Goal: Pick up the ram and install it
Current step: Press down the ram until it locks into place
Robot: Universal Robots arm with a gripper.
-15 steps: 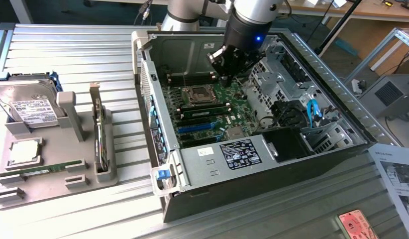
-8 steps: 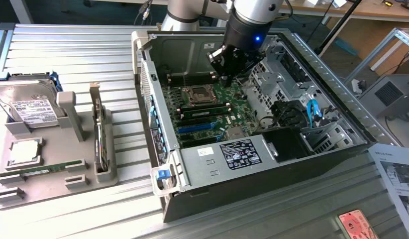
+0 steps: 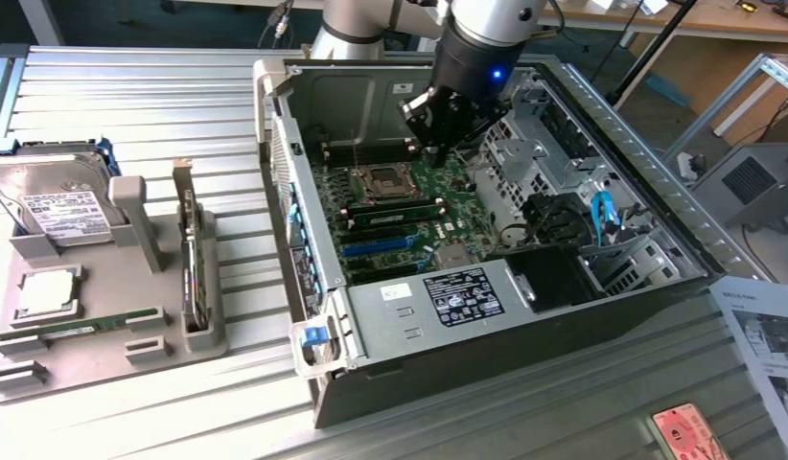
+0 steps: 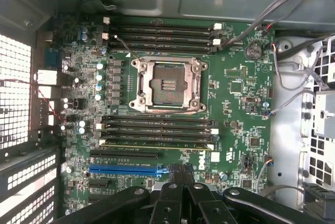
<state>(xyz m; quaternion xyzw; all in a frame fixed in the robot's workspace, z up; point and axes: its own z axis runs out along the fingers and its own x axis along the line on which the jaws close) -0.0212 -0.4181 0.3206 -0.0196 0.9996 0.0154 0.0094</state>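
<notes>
Arm (image 3: pixel 477 29): silver-grey tube links, black wrist section with a small lit blue LED. Gripper (image 3: pixel 442 146): black, chunky linkage-style body, two black fingers (image 4: pixel 172 195) with round pivot holes and bolt heads, rounded outer links either side.

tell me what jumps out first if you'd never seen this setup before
The open computer case lies on its side mid-table, its green motherboard bare around the empty CPU socket. The gripper hangs shut inside the case above the board. On the exterior view's left a grey tray holds a silver hard drive and a green ram stick.
</notes>
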